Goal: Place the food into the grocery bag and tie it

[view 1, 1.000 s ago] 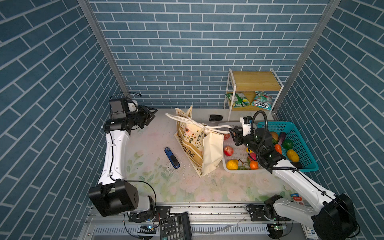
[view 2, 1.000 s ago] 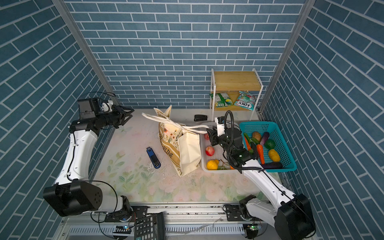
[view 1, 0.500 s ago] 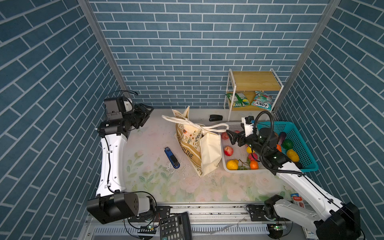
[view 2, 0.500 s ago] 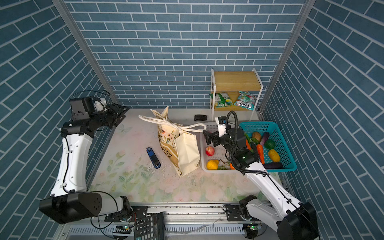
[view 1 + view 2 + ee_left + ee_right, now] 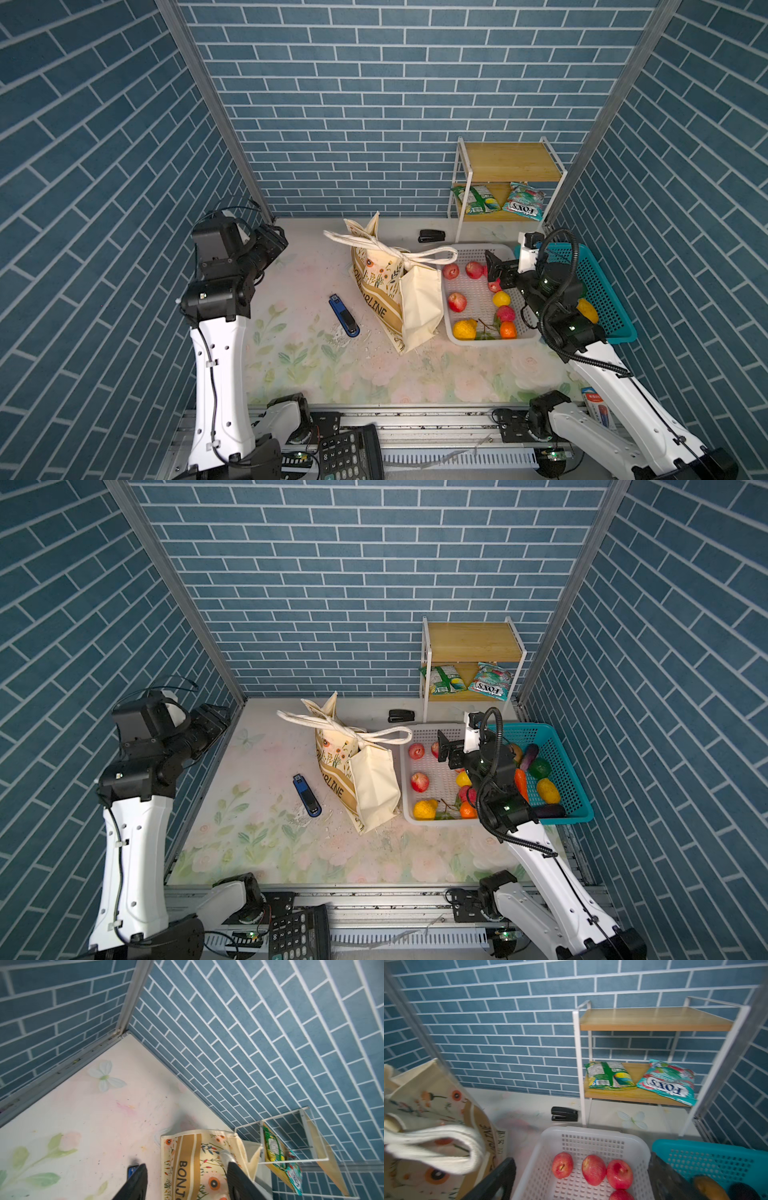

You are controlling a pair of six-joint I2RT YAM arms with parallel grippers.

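Table [image 5: 291,365]: floral top. What you work with stands from its middle over to the right in both top views.
Grocery bag [image 5: 415,307]: upright near the middle of the table and leaning a little. Its base runs back to front, with the printed face turned toward the left arm. Its right side is just beside the white basket [image 5: 451,332]. The mouth is pinched shut, so you cannot see what food is inside.
White basket: holds loose fruit [image 5: 457,301]. It sits between the bag and the teal basket [image 5: 619,328].
Strap handles [image 5: 425,1135]: they lie across the bag's long axis. One loop sticks out toward the left arm, and the other reaches over the white basket's rim toward the right arm.
Right tool [image 5: 496,272]: jaws spread wide and gripping nothing. It hovers over the back of the white basket, with the bag directly to its left in the top views. The near strap loop is just beside it, so this is your closer arm for any pull on the straps.
Left tool [image 5: 277,243]: jaws apart and empty. It is up by the back-left corner, well apart from the bag, which lies off to its right. Its wrist view looks onto the printed face.
Knot [image 5: 400,258]: the straps cross and bunch over the mouth, so they look tied. You cannot judge from here how tight the knot is.
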